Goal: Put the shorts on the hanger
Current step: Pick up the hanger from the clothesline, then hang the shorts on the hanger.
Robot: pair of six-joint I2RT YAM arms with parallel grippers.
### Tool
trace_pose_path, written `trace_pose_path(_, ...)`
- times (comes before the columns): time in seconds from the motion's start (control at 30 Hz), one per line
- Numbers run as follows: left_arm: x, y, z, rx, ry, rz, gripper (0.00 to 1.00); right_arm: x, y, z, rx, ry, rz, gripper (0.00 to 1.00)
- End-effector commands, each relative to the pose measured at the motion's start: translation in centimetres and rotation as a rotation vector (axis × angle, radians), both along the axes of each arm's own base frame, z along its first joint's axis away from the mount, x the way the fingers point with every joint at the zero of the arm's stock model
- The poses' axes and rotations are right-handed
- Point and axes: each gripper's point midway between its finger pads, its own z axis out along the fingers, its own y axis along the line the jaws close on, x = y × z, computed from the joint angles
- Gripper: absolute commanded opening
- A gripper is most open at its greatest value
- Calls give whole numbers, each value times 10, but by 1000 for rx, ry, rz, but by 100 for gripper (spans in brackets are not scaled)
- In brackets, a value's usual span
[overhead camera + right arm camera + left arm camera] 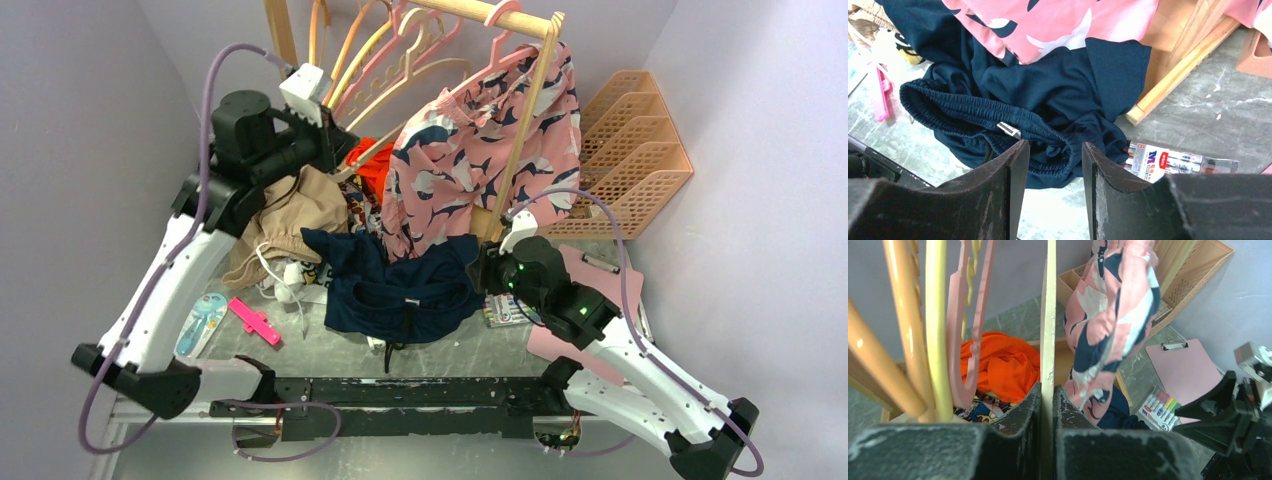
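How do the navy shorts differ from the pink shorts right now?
The navy shorts are plain; the pink shorts carry a navy-and-white print. The navy shorts lie crumpled on the table; the pink shorts hang from the rack. Both are soft fabric.

The top view looks down from above the near edge over the whole tabletop (470, 348). The left wrist view, behind the left tool (1048, 390), faces the far right corner. The right wrist view peers closely down mid-tabletop; both wrist views share the marker pack (1160, 407).
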Motion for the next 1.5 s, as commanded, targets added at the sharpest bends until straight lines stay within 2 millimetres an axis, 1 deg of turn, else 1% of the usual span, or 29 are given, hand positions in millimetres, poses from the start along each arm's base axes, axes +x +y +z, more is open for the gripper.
trace_pose_path(0.0, -27, 21, 11, -13, -50, 31, 7, 3, 2, 9, 23, -20, -4, 47)
trace_pose_path(0.1, -49, 38, 5, 1, -39, 62, 7, 3, 1, 10, 23, -24, -5, 47)
trace_pose_path(0.17, -69, 51, 8, -3, -52, 77, 7, 3, 1, 11, 22, -24, -2, 47)
trace_pose_path(0.27, -91, 71, 8, -1, -59, 127, 7, 4, 3, 15, 19, -24, 4, 47)
trace_pose_path(0.37, -113, 91, 12, -9, -74, 171, 7, 5, 5, 20, 14, -28, 13, 47)
trace_pose_path(0.43, -128, 104, 19, -19, -95, 203, 7, 7, 7, 24, 11, -32, 19, 47)
trace_pose_path(0.53, -149, 121, 36, -43, -131, 237, 7, 10, 9, 31, 3, -43, 30, 47)
trace_pose_path(0.63, -169, 135, 57, -80, -170, 261, 7, 14, 11, 42, -6, -63, 34, 47)
trace_pose_path(0.73, -188, 146, 81, -139, -208, 280, 7, 19, 11, 59, -20, -92, 33, 47)
trace_pose_path(0.8, -200, 150, 99, -179, -250, 269, 7, 21, 10, 73, -26, -116, 32, 47)
trace_pose_path(0.83, -207, 151, 109, -199, -277, 253, 7, 22, 10, 83, -22, -135, 32, 47)
trace_pose_path(0.87, -214, 150, 119, -219, -308, 229, 7, 23, 10, 89, -23, -146, 35, 47)
trace_pose_path(0.93, -227, 142, 133, -253, -371, 158, 7, 23, 9, 105, -22, -174, 38, 48)
trace_pose_path(1.03, -242, 121, 143, -280, -432, 4, 7, 20, 7, 123, -17, -209, 57, 48)
trace_pose_path(1.13, -257, 96, 147, -290, -480, -171, 7, 8, 7, 143, 4, -262, 119, 48)
trace_pose_path(1.23, -270, 76, 141, -290, -513, -331, 7, -14, 7, 170, 53, -337, 212, 48)
trace_pose_path(1.33, -276, 61, 130, -282, -518, -439, 7, -36, 1, 193, 100, -406, 276, 49)
trace_pose_path(1.47, -270, 45, 104, -249, -452, -530, 7, -56, -23, 220, 134, -486, 249, 50)
